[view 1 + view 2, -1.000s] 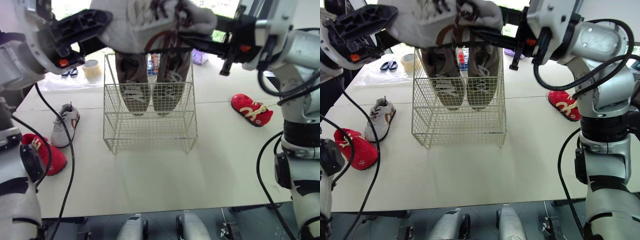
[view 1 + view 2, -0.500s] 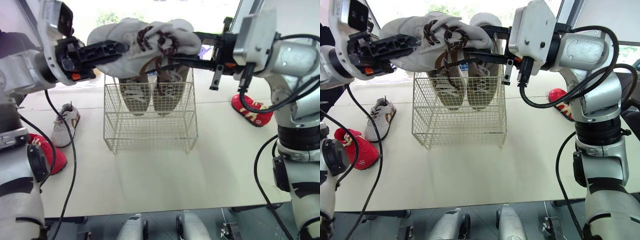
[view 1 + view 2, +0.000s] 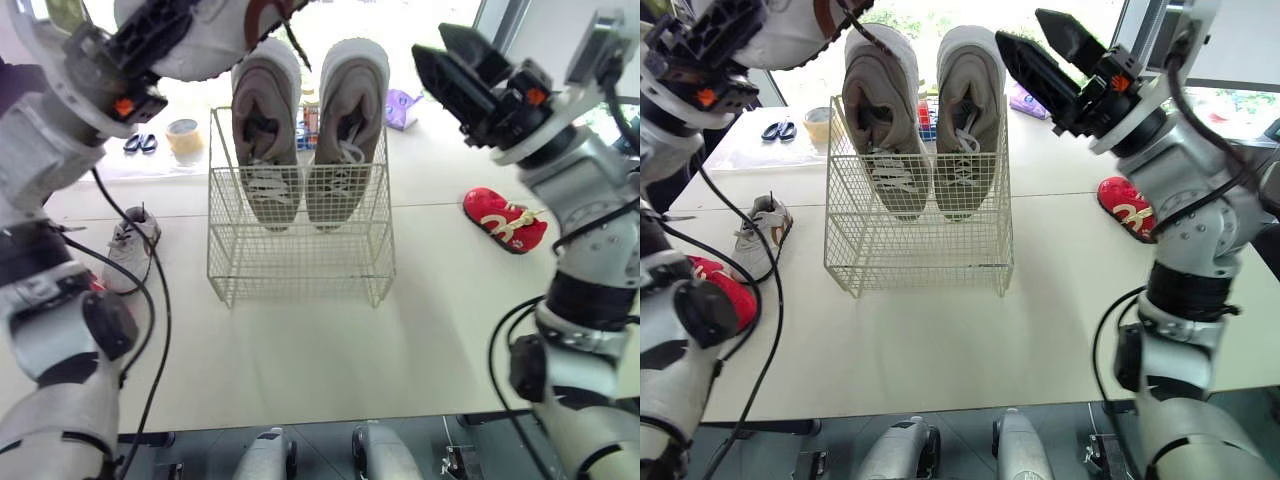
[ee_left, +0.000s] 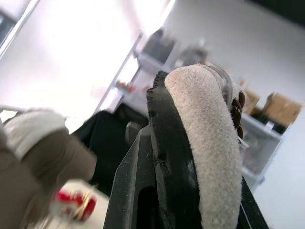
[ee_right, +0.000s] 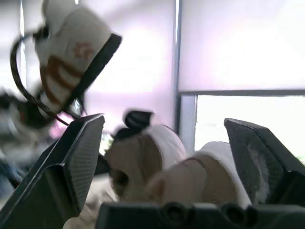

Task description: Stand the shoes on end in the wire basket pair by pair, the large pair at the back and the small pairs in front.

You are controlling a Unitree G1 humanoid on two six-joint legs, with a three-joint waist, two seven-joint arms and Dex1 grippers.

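My left gripper (image 3: 180, 25) is raised high at the left, shut on a white shoe with brown laces (image 3: 212, 35); the left wrist view shows that shoe's suede side (image 4: 209, 143) pressed against one finger. My right gripper (image 3: 430, 42) hangs open and empty above the basket's right side, its fingers (image 5: 83, 157) wide apart. The wire basket (image 3: 300, 255) stands mid-table with a large beige pair (image 3: 265, 140) on end at its back. A small white shoe (image 3: 130, 250) lies at the left. One red shoe (image 3: 503, 220) lies at the right; another (image 3: 728, 292) at the left is partly hidden by my arm.
A tape roll (image 3: 183, 135), blue scissors (image 3: 138, 143) and a purple item (image 3: 400, 108) sit at the back of the white table (image 3: 300, 350). The basket's front half holds nothing.
The left gripper shut on the white shoe. The right gripper let go of it, opened and drew back to the right, and the left arm carried the shoe up and left.
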